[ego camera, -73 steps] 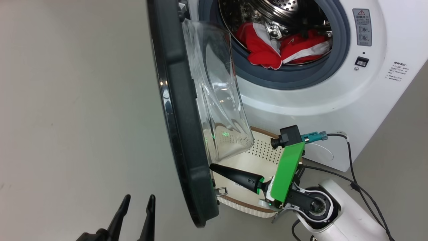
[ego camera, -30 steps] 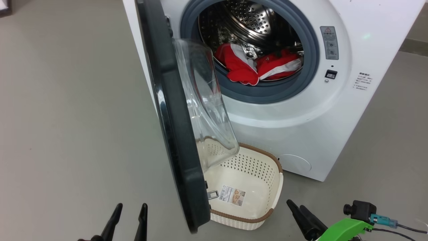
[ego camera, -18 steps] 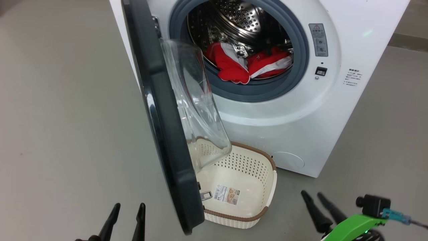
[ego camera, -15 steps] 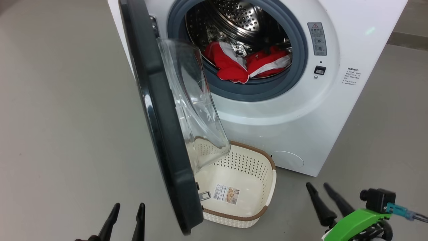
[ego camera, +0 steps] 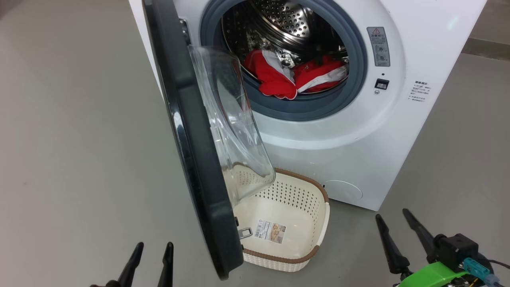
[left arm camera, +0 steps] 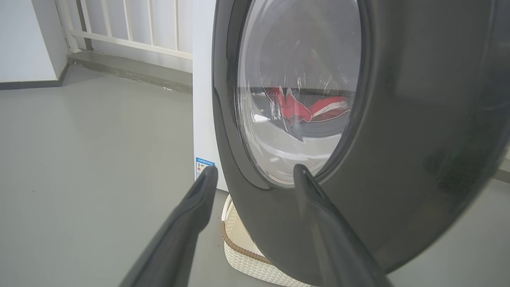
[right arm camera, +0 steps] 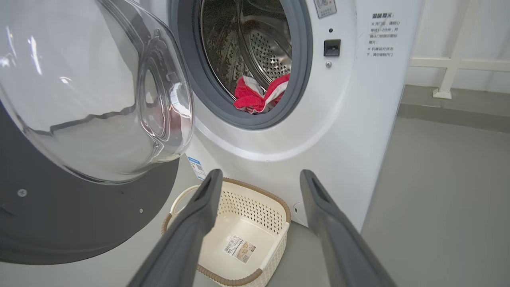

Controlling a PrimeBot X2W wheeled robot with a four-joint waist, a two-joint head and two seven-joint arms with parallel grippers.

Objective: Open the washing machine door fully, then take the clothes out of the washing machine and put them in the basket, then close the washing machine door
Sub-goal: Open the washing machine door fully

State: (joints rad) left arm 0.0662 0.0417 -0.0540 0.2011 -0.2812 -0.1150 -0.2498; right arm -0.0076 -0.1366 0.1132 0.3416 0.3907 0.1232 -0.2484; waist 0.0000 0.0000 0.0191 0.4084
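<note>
Head view: the washing machine door (ego camera: 197,159) stands edge-on over the basket (ego camera: 323,225); the clothes (ego camera: 275,79) lie in the drum (ego camera: 287,20). Left wrist view: the left hand (left arm camera: 255,168), wide and empty, faces the door's outer rim; pushing it there would swing it right, toward closed. Right wrist view: the right hand (right arm camera: 259,173) is wide and empty, near the basket.

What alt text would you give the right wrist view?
Red-and-white clothes lie in the washing machine. Its door hangs open at left above an empty basket, framed by the open fingers of the right gripper.
</note>
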